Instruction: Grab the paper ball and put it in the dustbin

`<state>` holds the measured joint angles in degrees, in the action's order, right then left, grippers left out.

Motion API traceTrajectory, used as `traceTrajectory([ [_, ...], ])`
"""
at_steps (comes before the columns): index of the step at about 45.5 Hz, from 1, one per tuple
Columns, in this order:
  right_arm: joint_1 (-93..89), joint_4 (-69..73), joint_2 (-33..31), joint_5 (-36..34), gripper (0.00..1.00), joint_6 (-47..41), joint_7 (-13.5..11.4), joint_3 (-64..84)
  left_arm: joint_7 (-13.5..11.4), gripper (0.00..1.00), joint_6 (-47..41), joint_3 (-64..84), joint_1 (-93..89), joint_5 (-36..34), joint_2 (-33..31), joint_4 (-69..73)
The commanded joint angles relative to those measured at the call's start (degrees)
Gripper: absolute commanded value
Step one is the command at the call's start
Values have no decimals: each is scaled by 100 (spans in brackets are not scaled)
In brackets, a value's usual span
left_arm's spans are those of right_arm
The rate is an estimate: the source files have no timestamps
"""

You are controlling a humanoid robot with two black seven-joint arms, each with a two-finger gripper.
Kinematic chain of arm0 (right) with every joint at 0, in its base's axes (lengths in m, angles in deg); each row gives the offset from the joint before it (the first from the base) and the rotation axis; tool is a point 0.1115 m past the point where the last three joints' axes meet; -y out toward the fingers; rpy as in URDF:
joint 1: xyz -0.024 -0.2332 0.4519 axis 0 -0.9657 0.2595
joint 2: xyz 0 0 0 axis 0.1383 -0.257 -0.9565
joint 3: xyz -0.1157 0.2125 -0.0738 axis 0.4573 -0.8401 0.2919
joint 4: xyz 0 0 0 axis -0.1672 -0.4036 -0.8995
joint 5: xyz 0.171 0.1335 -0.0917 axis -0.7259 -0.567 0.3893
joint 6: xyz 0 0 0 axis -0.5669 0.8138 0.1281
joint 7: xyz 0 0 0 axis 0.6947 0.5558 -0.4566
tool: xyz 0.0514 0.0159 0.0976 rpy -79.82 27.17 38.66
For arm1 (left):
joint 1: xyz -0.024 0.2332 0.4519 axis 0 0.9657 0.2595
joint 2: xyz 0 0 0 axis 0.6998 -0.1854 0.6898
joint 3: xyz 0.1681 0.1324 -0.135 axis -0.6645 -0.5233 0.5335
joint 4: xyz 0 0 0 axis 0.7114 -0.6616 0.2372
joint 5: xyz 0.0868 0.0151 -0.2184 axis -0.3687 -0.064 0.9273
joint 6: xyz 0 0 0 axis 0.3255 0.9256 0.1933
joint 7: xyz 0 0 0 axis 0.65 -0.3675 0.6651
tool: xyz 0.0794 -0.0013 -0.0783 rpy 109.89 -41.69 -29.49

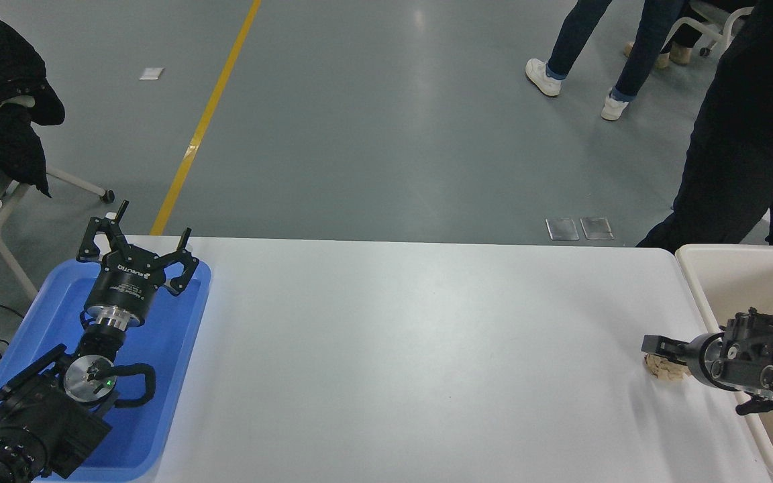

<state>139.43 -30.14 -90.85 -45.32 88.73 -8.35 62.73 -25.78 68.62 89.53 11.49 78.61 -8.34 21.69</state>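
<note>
Jaws apparently over paper ball [663, 369]

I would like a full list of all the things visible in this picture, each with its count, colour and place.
paper ball: 1, light brown, on the table near its right edge, mostly hidden under the right gripper
dustbin: 1, cream-beige, just past the table's right edge
table: 1, white, filling the lower half of the picture
tray: 1, blue, at the table's left end
floor line: 1, yellow, on the grey floor, upper left
people: 3 partly seen at the upper right, one in dark clothes behind the dustbin, one in jeans and white shoes, one by a chair with only the lower legs showing
left gripper: 1, black, parked over the tray, jaws open
right gripper: 1, black, over the paper ball
</note>
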Motion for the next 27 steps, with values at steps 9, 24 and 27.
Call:
traceTrajectory([
  [9,-306,-114,181,52,1,330,3,13,-2,100,0,-2,0,0,0,0],
  [24,-149,-53,102,245,0,734,3,91,7,100,0,-2,-9,0,0,-9],
  [27,62,17,-3,368,0,725,-5,258,7,100,0,-2,-9,0,0,0],
])
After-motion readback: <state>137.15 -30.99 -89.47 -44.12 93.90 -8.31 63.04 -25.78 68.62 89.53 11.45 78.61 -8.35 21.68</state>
